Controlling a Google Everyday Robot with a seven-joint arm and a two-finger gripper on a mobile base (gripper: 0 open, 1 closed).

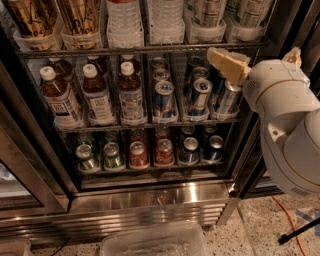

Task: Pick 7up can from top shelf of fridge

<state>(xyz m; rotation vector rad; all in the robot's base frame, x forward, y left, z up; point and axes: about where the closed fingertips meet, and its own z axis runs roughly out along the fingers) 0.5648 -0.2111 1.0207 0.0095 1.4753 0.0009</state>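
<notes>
The tool [222,61], a cream-coloured wedge on a bulky white arm [285,115], is held just below the top shelf [150,50], at the right of the open fridge [150,210], in front of the slim cans [200,95] on the middle rack. It is fully open; nothing is seen to be held in it. It is judged to be placed low and to the side so that it can be raised toward the target.

The 7up can [207,11] is stood upright on the top shelf, right of centre, above and slightly left of the tool, and is untouched. A similar can is stood beside it. Its base is seated in a clear plastic holder [205,32], presumably so that it is kept in line and stopped from tipping; a lift clear of that cup is therefore likely to be needed.

The can is a pale, smooth metal cylinder, expected to be rigid but slippery. The shelf is grey wire, and the fridge base is ribbed, shiny steel.
</notes>
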